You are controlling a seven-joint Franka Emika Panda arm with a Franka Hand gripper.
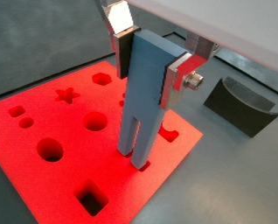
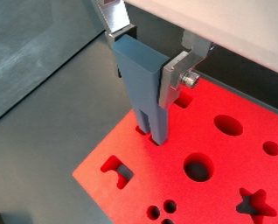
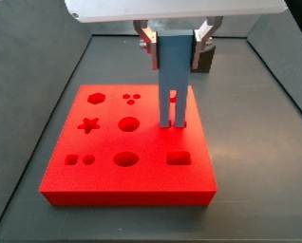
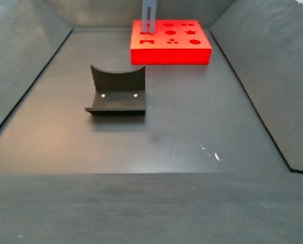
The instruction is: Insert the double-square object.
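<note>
Item: double-square object (image 3: 176, 71), slate-blue bar standing upright, its upper end clamped between the silver fingers (image 1: 183, 68) of the gripper (image 1: 149, 54); the plates press flat on its two opposite narrow sides in both wrist views, closed to the width of the bar. Two square prongs at the lower end; in a wrist view their tips (image 1: 138, 160) meet the red board (image 1: 37, 127) at a paired square opening, and another wrist view (image 2: 153, 133) shows the same contact; how deep the prongs have entered cannot be told. In a side view the prongs reach the board top near its 3 o'clock edge, about halfway along that side. Board: flat red block with shaped holes, among them a star (image 3: 87, 123), a hexagon (image 3: 99, 97), a round hole (image 3: 127, 123), a larger oval hole (image 3: 124, 160), a square pocket (image 3: 179, 158) and clusters of small dots (image 3: 133, 96); all lie toward 9 o'clock and 6 o'clock of the bar, none touching it. Dark grey block with a curved notch (image 4: 116, 91): resting on the counter (image 4: 154, 143), well apart from the board; in a side view it sits toward 7 o'clock of the board. Nothing lies between the prongs and their opening. Gripper is out of frame in that side view (image 4: 149, 8).
</note>
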